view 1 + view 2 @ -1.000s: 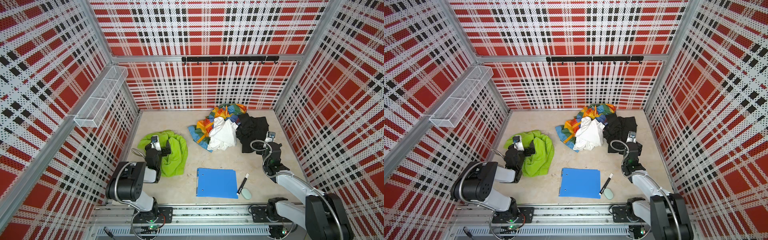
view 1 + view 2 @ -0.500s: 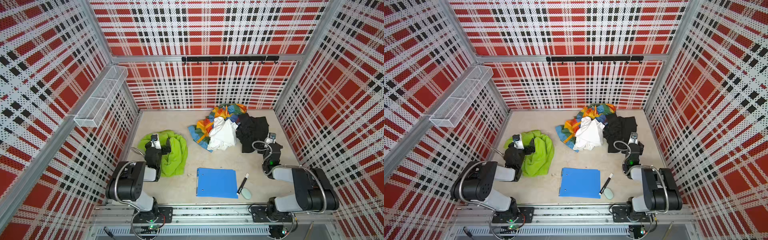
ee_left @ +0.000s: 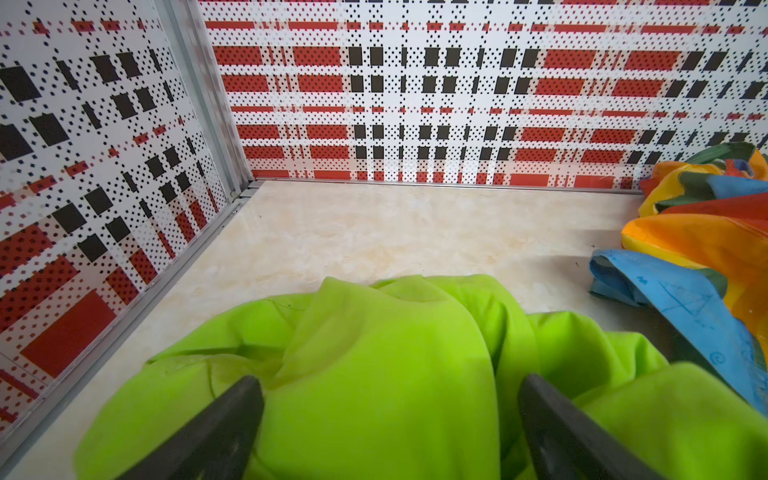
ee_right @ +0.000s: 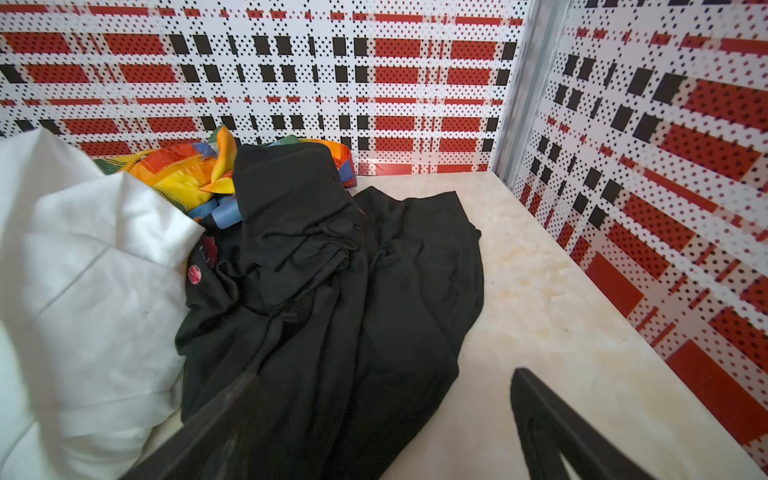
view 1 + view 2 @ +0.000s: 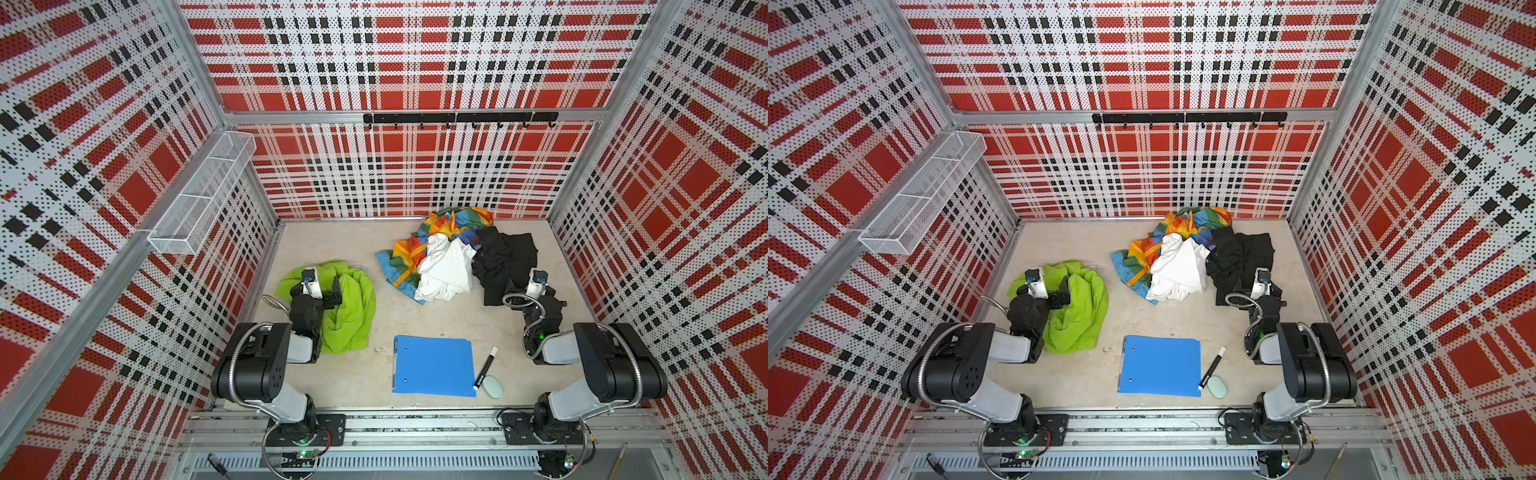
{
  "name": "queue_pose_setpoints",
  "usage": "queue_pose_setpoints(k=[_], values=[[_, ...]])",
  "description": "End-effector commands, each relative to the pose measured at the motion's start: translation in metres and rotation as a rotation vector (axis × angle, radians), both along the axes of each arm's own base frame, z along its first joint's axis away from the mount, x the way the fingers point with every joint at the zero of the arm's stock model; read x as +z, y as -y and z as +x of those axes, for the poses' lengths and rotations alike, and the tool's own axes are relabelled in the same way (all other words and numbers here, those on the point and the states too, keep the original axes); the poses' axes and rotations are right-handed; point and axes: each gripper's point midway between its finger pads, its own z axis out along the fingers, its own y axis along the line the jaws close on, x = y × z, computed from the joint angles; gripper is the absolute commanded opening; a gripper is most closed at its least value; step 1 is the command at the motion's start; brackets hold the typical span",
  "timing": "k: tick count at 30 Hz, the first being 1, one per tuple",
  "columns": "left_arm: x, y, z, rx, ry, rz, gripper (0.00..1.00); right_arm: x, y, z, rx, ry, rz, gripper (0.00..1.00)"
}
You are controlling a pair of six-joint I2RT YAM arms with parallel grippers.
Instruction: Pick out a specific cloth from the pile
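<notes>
Beside the left wall, the lime green soft fabric garment (image 5: pixel 353 316) lies alone, well apart from the heap of rainbow, white and black fabrics (image 5: pixel 446 266). Pick-out looks done; only the left gripper (image 3: pixel 388 386) retreat seems left. It sits wide over a green fold, clamping nothing, and the right gripper (image 4: pixel 384 374) is wide and empty.

cloth (image 5: pixel 353 316): lime green | folder (image 5: pixel 434 365): blue | walls (image 5: pixel 415 174): red plaid

Robot test cell, plaid perforated walls (image 5: pixel 395 62), aluminium rail (image 5: pixel 415 428)
</notes>
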Motion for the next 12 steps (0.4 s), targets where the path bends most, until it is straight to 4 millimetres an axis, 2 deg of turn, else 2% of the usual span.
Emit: queue_pose_setpoints(k=[1,12], values=[[0.0104,0.0012,0.0052,-0.01,0.038,-0.004,0.99,0.0184,-0.0068,0.0055,0.035,0.07,-0.016,1.0],[0.0107,0.0008,0.0051,-0.009,0.039,-0.003,0.99,0.0188,-0.0062,0.0056,0.031,0.072,-0.012,1.0]])
